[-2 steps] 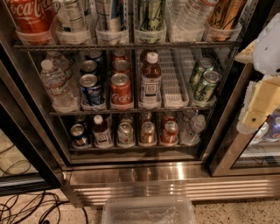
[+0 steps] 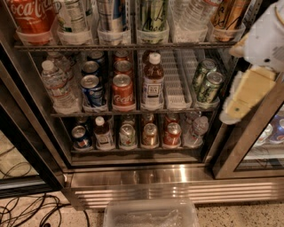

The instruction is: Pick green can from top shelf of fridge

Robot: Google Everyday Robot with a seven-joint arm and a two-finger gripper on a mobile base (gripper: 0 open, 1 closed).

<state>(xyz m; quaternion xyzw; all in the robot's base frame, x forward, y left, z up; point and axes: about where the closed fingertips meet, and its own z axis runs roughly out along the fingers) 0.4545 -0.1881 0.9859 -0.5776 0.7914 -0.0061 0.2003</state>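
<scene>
The green can, pale silvery-green with dark streaks, stands in a clear front cup on the top shelf of the fridge. Its top is cut off by the upper edge of the camera view. My gripper, a white wrist with a pale yellow end, hangs at the right edge in front of the fridge. It is level with the middle rack, to the right of and below the green can, and well apart from it. It holds nothing that I can see.
On the top shelf a tan-orange can stands right of the green can, with a Coca-Cola can far left. Two short dark-green cans sit on the middle rack near the gripper. Door frame at right; plastic bin and cables on the floor.
My gripper has moved a little left and up, toward the fridge opening. The cans and bottles have not moved.
</scene>
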